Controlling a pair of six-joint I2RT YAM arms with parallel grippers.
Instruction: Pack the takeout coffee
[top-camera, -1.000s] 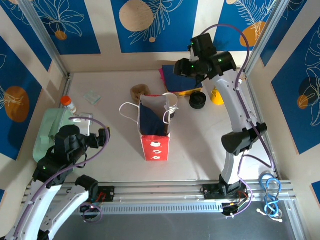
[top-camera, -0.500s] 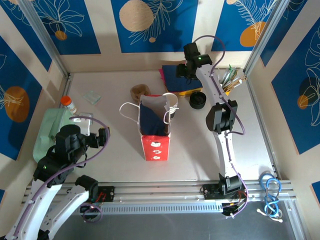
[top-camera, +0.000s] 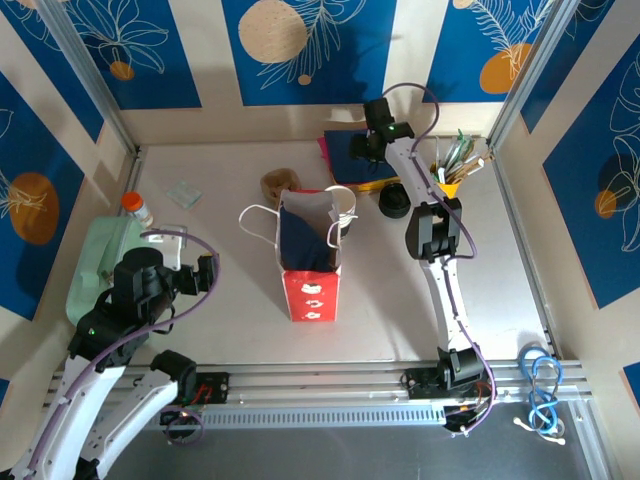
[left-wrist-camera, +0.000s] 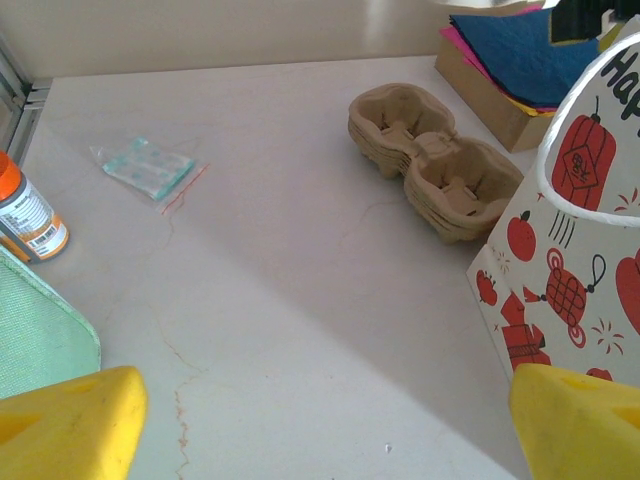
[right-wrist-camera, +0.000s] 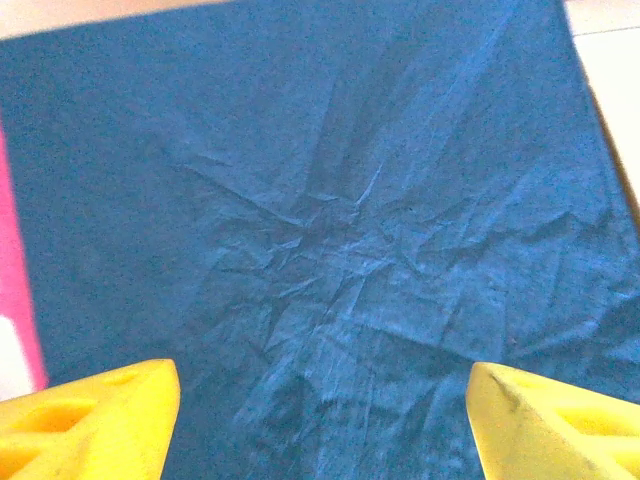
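Note:
The takeout coffee, a small white cup, stands against the far right corner of the red paper bag, partly behind the bag's white handle. A black lid lies to its right. My right gripper reaches to the back of the table and hovers open just over the blue napkin stack, its yellow fingertips wide apart with nothing between them. My left gripper hangs open at the near left, facing the bag, with bare table between its fingers.
A brown pulp cup carrier lies behind the bag. The yellow pot of utensils stands at the back right. A clear sachet, an orange-capped bottle and a green tray occupy the left side.
My right arm, already stretched out to the back of the table, has come down lower over the napkins, and its jaws have widened. The left arm has not moved.

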